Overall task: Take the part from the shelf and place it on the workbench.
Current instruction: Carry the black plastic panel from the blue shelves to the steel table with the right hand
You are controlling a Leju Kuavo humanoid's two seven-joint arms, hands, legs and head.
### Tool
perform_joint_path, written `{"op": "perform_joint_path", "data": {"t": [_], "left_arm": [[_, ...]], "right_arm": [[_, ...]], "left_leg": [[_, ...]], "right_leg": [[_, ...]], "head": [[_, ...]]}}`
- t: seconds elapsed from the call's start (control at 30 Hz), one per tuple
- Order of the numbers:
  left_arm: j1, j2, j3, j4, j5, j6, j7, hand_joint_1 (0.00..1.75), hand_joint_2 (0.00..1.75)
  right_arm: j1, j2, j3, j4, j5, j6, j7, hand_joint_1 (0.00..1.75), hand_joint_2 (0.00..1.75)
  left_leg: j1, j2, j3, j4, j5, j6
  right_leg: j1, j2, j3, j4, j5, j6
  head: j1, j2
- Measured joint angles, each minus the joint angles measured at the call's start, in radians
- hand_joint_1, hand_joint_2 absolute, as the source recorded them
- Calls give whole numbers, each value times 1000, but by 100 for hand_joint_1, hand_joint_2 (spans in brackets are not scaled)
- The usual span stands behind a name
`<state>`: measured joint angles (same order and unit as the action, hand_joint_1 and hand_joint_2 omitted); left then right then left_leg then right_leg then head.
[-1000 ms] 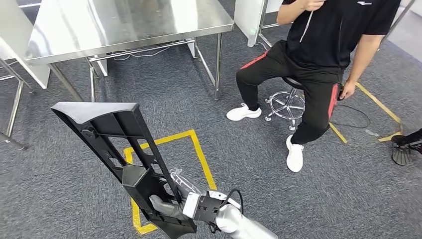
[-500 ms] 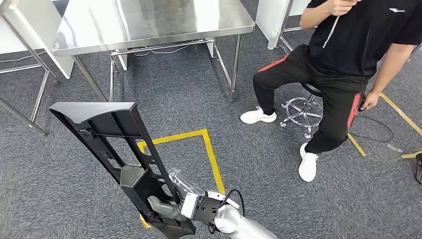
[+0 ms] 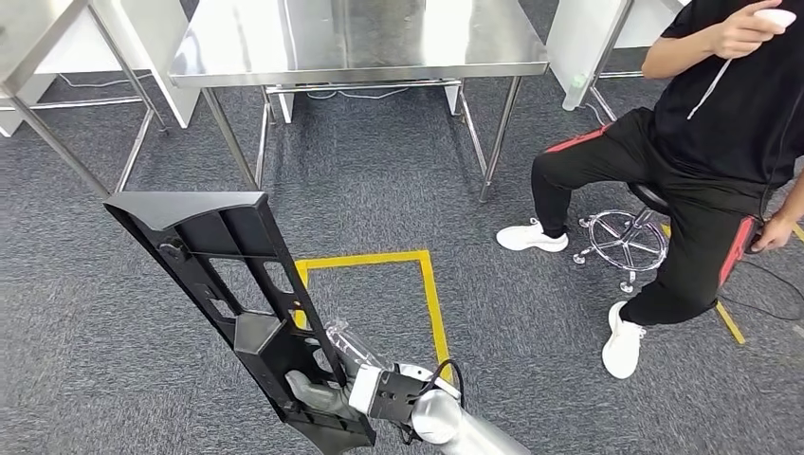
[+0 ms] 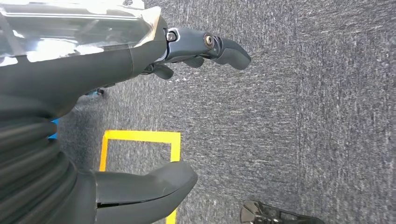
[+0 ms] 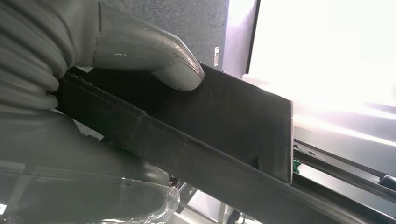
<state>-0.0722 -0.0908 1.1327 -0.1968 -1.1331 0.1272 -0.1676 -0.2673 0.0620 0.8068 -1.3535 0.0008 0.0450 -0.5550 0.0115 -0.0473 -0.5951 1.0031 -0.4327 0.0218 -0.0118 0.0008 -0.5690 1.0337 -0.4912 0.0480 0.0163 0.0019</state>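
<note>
The part (image 3: 223, 275) is a long black plastic frame with open slots, standing tilted up and to the left over the carpet. My right hand (image 3: 327, 384) grips its lower end; in the right wrist view the thumb (image 5: 154, 60) presses on the part's flat black face (image 5: 224, 126). The steel workbench (image 3: 351, 38) stands across the floor ahead, apart from the part. My left hand (image 4: 93, 60) hangs over the grey carpet with its fingers (image 4: 219, 46) apart and nothing in it.
A person (image 3: 721, 133) in black sits on a wheeled stool (image 3: 621, 232) at the right, feet on the carpet. A yellow tape square (image 3: 431, 294) marks the floor between me and the workbench. A second steel table (image 3: 38, 28) and white panels (image 3: 583, 38) flank the bench.
The whole picture has slid to the right, so the camera has turned left; the workbench now sits nearer the middle. The part stays in my right hand at the same tilt.
</note>
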Motion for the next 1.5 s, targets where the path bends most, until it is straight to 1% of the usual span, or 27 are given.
{"op": "perform_joint_path", "data": {"t": [0.03,0.1,0.13,0.17,0.3,0.33,0.43,0.5,0.67,0.8,1.03,1.07,1.1,1.17,1.2,1.23,1.27,1.3,1.33,1.37,1.4,1.43,1.47,1.5], "left_arm": [[0,0,3,0,5,-1,-4,0,175],[0,2,11,0,21,-4,-14,0,175],[0,2,16,0,28,-6,-19,0,175],[0,2,22,0,33,-8,-22,0,175],[0,-1,33,0,37,-11,-28,0,175],[0,-1,34,0,39,-11,-29,0,175],[0,-2,35,0,43,-16,-32,0,175],[0,-3,35,0,43,-19,-33,0,175],[0,-4,35,0,43,-21,-34,0,175],[0,-4,35,0,43,-21,-34,0,175],[0,-4,35,0,43,-21,-35,0,175],[0,-4,35,0,43,-22,-35,0,175],[0,-3,35,0,42,-21,-35,0,175],[0,-2,35,0,40,-21,-34,0,175],[0,-3,35,0,39,-20,-33,0,175],[0,-5,35,0,37,-20,-32,0,175],[0,-7,35,0,35,-20,-32,0,175],[-1,-8,35,0,34,-20,-32,0,175],[-1,-9,35,0,34,-20,-32,0,175],[-1,-10,35,0,33,-20,-32,0,175],[-1,-10,35,0,33,-20,-32,0,175],[-1,-10,35,0,33,-20,-31,0,175],[0,-11,35,0,32,-20,-30,0,175],[0,-11,35,0,32,-20,-29,0,175]], "right_arm": [[0,0,0,0,-1,0,0,175,175],[0,1,-1,0,-3,0,1,175,175],[0,1,-1,0,-4,0,1,175,175],[1,1,-1,0,-5,0,1,175,175],[1,0,-1,0,-6,-1,1,175,175],[1,0,-2,0,-6,-1,1,175,175],[1,0,-3,0,-6,-2,1,175,175],[1,0,-4,0,-5,-3,1,175,175],[1,-1,-6,0,-1,-7,-1,175,175],[1,-1,-6,0,0,-7,-1,175,175],[1,-1,-6,0,0,-7,-1,175,175],[1,-1,-6,0,0,-7,-1,175,175],[1,0,-6,0,1,-7,-1,175,175],[0,0,-6,0,2,-8,-1,175,175],[1,0,-6,-1,2,-10,-1,175,175],[0,0,-6,-2,3,-12,-2,175,175],[0,0,-6,-2,3,-14,-2,175,175],[0,-2,-6,-3,4,-16,-2,175,175],[1,-4,-6,-3,5,-18,-3,175,175],[3,-7,-6,-3,5,-20,-3,175,175],[6,-11,-6,-3,6,-22,-3,175,175],[9,-14,-6,-3,7,-23,-2,175,175],[11,-16,-6,-3,8,-25,-2,175,175],[12,-17,-6,-3,10,-29,-1,175,175]], "left_leg": [[-2,-1,-1,2,-4,-2],[-3,-1,-3,4,-6,5],[-2,0,-3,4,-5,10],[0,1,-2,3,-3,12],[2,3,1,-4,0,5],[2,3,2,-5,1,2],[4,3,2,-7,1,-12],[5,3,2,-7,0,-17],[3,3,2,-7,0,-19],[-2,3,2,-7,-1,-19],[-4,3,1,-6,-1,-19],[-5,3,0,-4,-2,-18],[-5,3,-1,-2,-3,-14],[-6,3,0,-4,-4,-1],[-3,5,6,-15,1,5],[1,6,13,-27,7,10],[6,7,20,-40,13,13],[10,9,25,-47,17,14],[11,10,26,-50,18,16],[12,10,25,-49,17,14],[13,10,24,-49,16,11],[16,10,24,-48,15,7],[21,9,24,-46,13,0],[26,7,24,-40,9,-9]], "right_leg": [[-2,2,12,-27,11,-6],[-3,2,15,-33,17,-16],[-3,2,15,-33,18,-18],[0,3,14,-33,19,-19],[3,3,14,-32,19,-25],[4,3,13,-32,19,-27],[6,3,13,-32,18,-28],[6,3,13,-32,18,-29],[6,3,12,-32,18,-29],[5,3,11,-32,18,-28],[3,3,11,-32,18,-28],[-1,3,12,-33,18,-27],[-4,3,13,-35,19,-26],[-8,4,16,-42,22,-21],[-6,3,15,-40,21,-19],[-3,3,9,-28,14,-20],[-1,2,-6,2,-1,-22],[-2,2,-33,55,-25,-26],[-3,2,-67,121,-54,-29],[-7,2,-100,186,-78,-28],[-12,2,-123,228,-90,-22],[-17,1,-127,234,-86,-12],[-22,1,-108,198,-66,2],[-29,1,-72,128,-38,18]], "head": [[0,0],[-1,0],[-2,0],[-1,0],[-2,0],[-1,0],[-2,0],[-1,0],[-1,0],[-1,0],[-1,0],[-1,0],[-2,0],[-2,0],[-2,0],[-1,0],[-1,0],[-1,0],[0,0],[0,0],[-1,0],[-1,0],[-1,0],[-1,0]]}}
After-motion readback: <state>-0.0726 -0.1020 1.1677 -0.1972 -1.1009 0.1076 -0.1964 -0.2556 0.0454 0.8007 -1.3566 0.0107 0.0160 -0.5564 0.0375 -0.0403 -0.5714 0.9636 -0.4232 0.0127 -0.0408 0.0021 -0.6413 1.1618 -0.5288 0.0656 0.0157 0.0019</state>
